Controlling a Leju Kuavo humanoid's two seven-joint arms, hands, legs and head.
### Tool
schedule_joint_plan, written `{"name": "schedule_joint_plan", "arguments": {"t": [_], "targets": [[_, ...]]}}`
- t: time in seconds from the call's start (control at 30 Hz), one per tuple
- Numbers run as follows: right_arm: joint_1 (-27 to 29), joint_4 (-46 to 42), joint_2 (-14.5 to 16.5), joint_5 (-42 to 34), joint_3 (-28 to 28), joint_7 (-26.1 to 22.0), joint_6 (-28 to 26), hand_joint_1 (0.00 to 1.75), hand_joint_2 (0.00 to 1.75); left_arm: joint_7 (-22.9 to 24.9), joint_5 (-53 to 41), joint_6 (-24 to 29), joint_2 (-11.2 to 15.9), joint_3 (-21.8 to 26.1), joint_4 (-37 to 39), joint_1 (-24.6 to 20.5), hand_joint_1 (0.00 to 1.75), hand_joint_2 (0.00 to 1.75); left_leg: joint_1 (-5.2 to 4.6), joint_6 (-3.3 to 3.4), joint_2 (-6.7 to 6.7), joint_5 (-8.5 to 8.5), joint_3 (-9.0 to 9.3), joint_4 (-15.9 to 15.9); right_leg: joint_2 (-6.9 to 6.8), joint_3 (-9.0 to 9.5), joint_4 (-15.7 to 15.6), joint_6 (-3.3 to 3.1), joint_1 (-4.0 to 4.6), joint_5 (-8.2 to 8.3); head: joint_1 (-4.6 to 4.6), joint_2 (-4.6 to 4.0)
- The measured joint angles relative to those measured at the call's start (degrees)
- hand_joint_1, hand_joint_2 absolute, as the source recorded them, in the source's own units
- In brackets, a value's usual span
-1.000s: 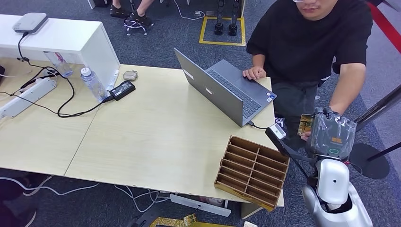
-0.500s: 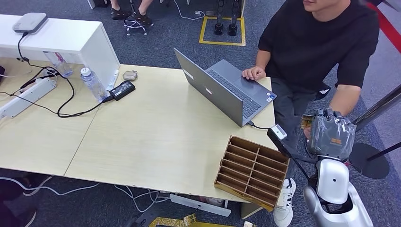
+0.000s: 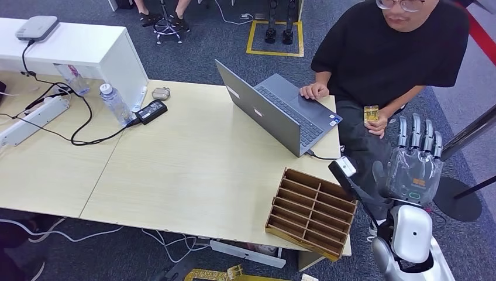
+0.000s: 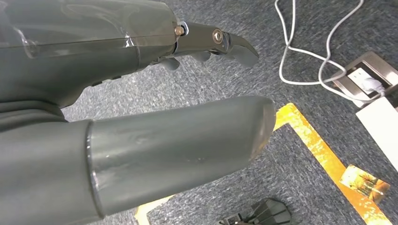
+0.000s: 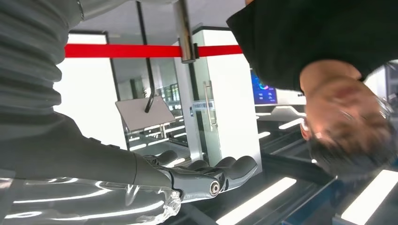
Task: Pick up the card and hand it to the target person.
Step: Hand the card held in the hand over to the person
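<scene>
While the left robot hand (image 4: 141, 93) hangs over grey carpet with its thumb and fingers apart and nothing between them, the counter (image 3: 193, 170) carries a power strip (image 3: 32, 120) at its left end, then a water bottle (image 3: 114, 104), a black adapter (image 3: 151, 111), an open laptop (image 3: 281, 114) and a brown slotted organizer (image 3: 312, 212) at its right corner. Beyond the counter's right edge, a person in a black shirt (image 3: 389, 52) rests one hand on the laptop and holds the card (image 3: 371, 113) in the other hand (image 3: 379, 123). Farther right, well apart from the card, the right robot hand (image 3: 415, 161) is raised with fingers straight, spread and holding nothing.
</scene>
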Motion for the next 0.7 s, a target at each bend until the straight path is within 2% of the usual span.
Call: {"name": "schedule_joint_plan", "arguments": {"t": [0.23,0.37,0.53,0.7], "targets": [[5.0,-6.4,3.0,-3.4,0.4,-1.7,-7.1,0.00,1.75,-0.2,1.5,1.4,0.1,0.0,0.0,1.3,0.00,0.00,0.01,0.00,-0.01,0.00,-0.01,0.0,-0.02,0.00,0.0,-0.01,0.00,-0.01,0.00,0.00],[8.7,-8.9,4.6,-9.6,1.1,-3.1,-12.9,0.00,1.75,-0.3,2.4,2.1,0.1,0.3,0.0,1.8,0.00,0.00,0.01,0.00,-0.01,0.00,-0.01,0.0,-0.02,0.00,0.0,-0.01,0.00,-0.01,0.00,0.00],[13.4,-9.2,6.9,-17.9,2.6,-8.0,-18.7,0.00,1.75,0.1,3.2,2.8,0.1,0.6,0.0,1.9,0.00,0.00,0.01,0.00,-0.01,0.00,-0.01,0.0,-0.02,0.00,0.0,-0.01,0.00,-0.01,-0.01,0.00],[15.8,-7.6,9.1,-26.5,4.1,-11.9,-20.6,0.00,1.75,0.4,3.3,3.4,0.0,1.0,0.0,2.0,0.00,0.00,0.02,-0.01,-0.01,0.00,-0.01,0.0,-0.01,0.00,0.0,-0.02,0.02,-0.02,0.00,0.00]]}}
